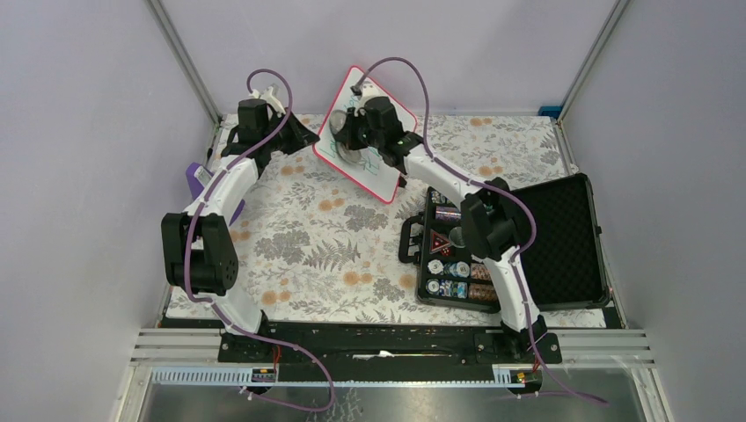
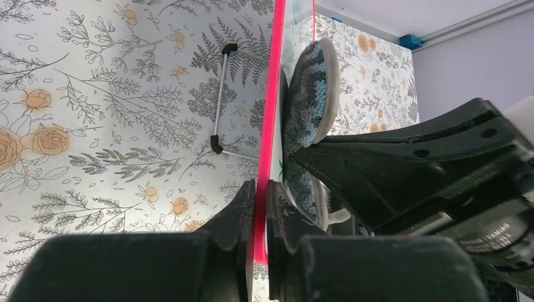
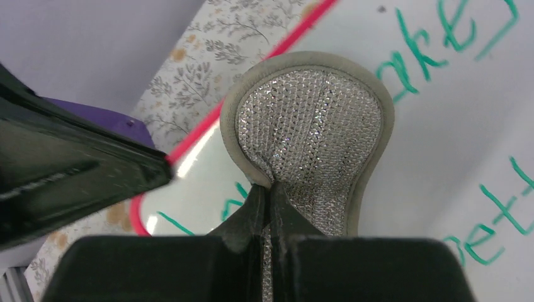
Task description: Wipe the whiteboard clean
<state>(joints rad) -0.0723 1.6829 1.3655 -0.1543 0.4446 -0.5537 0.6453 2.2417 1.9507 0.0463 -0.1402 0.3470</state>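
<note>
The whiteboard (image 1: 380,145), white with a red rim and green handwriting, is held tilted up at the back middle of the table. My left gripper (image 1: 308,139) is shut on its left edge; in the left wrist view (image 2: 261,207) the red rim (image 2: 269,94) sits between the jaws. My right gripper (image 1: 354,148) is shut on a round scrubbing pad with a silver mesh back (image 3: 312,135) and presses it on the board's face (image 3: 441,107). The pad's blue-grey fuzzy side (image 2: 308,94) shows against the board in the left wrist view. Green writing (image 3: 434,47) lies beside the pad.
An open black case (image 1: 537,242) of poker chips (image 1: 453,268) lies at the right, under the right arm. A purple object (image 1: 195,180) sits at the table's left edge. The board's wire stand (image 2: 219,100) sticks out from its back. Floral cloth (image 1: 325,255) covers the table.
</note>
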